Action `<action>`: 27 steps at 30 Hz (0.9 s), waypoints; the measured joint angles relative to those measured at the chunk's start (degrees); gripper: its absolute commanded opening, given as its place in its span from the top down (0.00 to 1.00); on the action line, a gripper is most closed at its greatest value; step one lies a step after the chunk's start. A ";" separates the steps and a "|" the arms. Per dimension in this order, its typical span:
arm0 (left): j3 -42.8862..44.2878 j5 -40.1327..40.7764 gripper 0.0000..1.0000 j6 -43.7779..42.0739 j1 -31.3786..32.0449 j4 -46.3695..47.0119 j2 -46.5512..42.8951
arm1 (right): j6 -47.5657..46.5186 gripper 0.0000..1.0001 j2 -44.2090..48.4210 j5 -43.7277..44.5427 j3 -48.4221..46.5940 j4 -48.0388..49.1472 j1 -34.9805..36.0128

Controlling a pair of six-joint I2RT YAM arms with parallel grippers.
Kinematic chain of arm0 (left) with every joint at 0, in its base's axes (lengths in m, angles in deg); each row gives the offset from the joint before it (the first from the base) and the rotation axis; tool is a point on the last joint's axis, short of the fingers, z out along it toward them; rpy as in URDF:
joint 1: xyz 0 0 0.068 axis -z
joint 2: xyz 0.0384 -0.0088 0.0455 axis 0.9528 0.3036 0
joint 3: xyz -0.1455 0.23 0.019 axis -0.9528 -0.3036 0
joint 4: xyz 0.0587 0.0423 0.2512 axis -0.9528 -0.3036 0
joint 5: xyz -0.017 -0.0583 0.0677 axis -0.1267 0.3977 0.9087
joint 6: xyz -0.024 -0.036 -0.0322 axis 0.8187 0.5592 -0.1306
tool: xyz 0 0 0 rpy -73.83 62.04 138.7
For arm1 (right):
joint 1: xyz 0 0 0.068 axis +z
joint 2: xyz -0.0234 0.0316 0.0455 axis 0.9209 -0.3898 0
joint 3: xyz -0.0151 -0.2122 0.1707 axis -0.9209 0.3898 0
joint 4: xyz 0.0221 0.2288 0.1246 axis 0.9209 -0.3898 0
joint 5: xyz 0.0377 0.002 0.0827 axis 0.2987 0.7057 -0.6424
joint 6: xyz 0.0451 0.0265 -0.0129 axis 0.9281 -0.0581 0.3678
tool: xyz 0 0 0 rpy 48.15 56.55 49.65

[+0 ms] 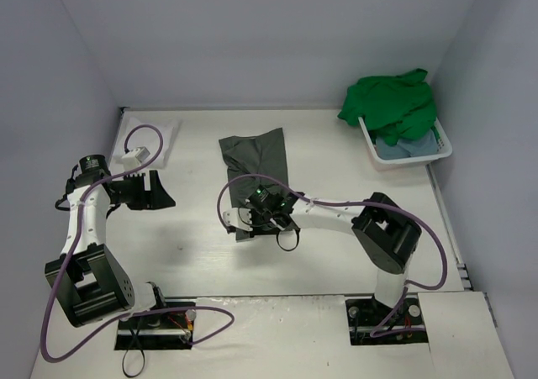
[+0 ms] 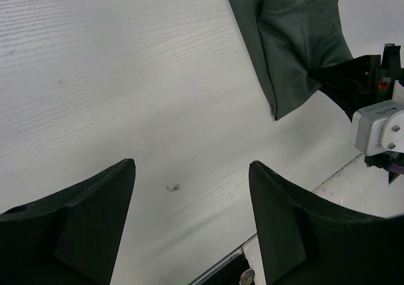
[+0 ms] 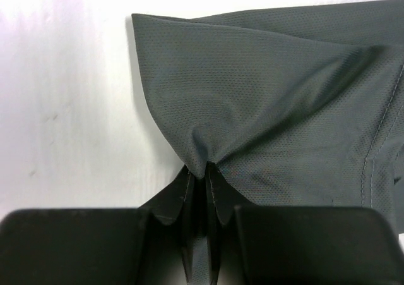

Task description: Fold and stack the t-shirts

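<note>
A dark grey-olive t-shirt (image 1: 255, 159) lies folded into a long strip in the middle of the table, also in the left wrist view (image 2: 297, 38) and filling the right wrist view (image 3: 278, 102). My right gripper (image 1: 271, 219) (image 3: 203, 166) is shut on the shirt's near edge, and the cloth puckers into the pinch. My left gripper (image 1: 154, 190) (image 2: 192, 165) stands open over bare table at the left, well away from the shirt. A bright green t-shirt (image 1: 391, 103) is heaped on a light blue one (image 1: 412, 148) in the basket. A white t-shirt (image 1: 145, 137) lies flat at the far left.
The white plastic basket (image 1: 443, 146) stands at the back right against the wall. Grey walls close in the table on three sides. Purple cables loop from both arms, one across the white shirt (image 1: 139, 131). The arm bases (image 1: 155, 320) sit at the near edge.
</note>
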 measured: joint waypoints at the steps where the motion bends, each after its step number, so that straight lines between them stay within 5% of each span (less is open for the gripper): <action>1: -0.02 -0.02 0.33 0.00 0.00 0.00 0.00 | 0.11 1.00 0.57 -0.15 0.00 -1.38 0.02; 18: 0.33 -0.37 0.34 -0.74 -0.26 -0.46 0.00 | -0.11 1.00 18.36 -7.56 -2.45 -17.05 2.45; 27: 0.63 -0.37 0.34 -0.85 -0.26 -0.50 0.02 | -1.09 1.00 20.61 -8.96 -6.03 -19.47 2.91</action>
